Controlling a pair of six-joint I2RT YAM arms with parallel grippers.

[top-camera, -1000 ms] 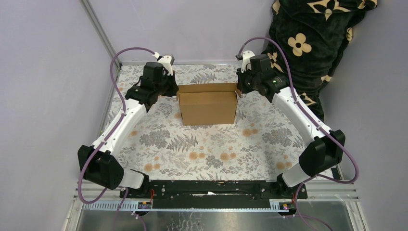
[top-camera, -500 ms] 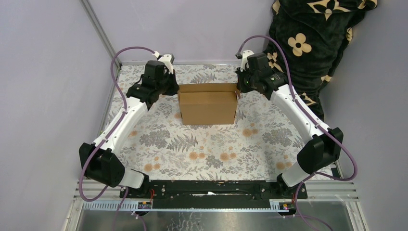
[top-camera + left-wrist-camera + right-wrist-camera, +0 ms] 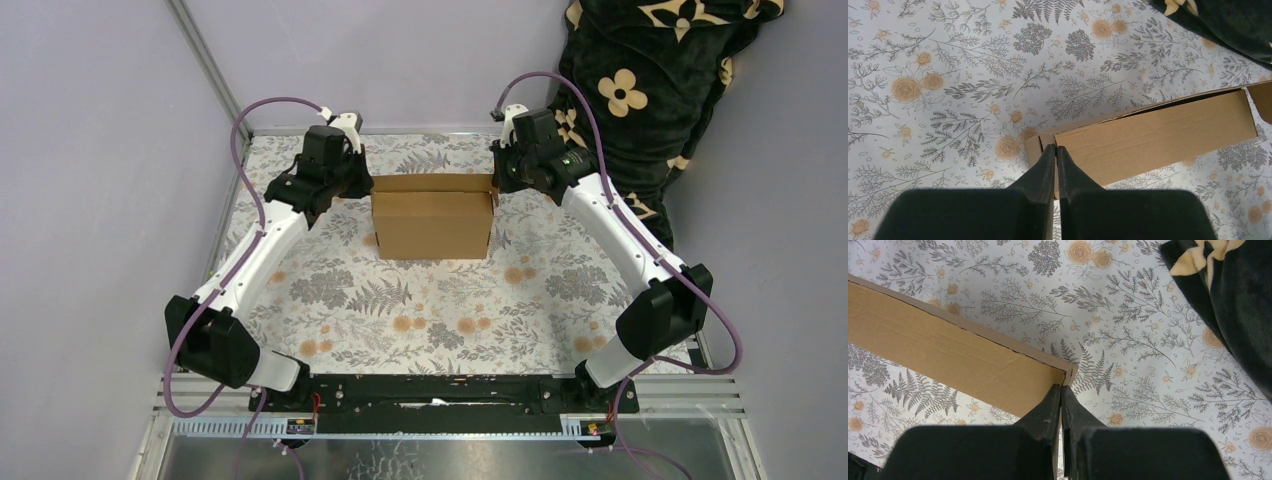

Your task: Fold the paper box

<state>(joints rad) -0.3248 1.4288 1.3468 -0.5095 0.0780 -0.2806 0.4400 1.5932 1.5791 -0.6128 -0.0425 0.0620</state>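
A floral worktop (image 3: 430,300) is seen from above, with a plain brown corrugated cardboard paper box (image 3: 433,222) at its far middle. By the left wrist, black left fingers (image 3: 1040,172) are pinched shut on the box's end wall. By the right wrist, black right fingers (image 3: 1048,407) are clamped on its opposite corner.

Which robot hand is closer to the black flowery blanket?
Right. The right gripper pinches the paper box at its end nearest the black flowery blanket. The left gripper pinches the opposite end, so the whole box lies between it and the blanket.
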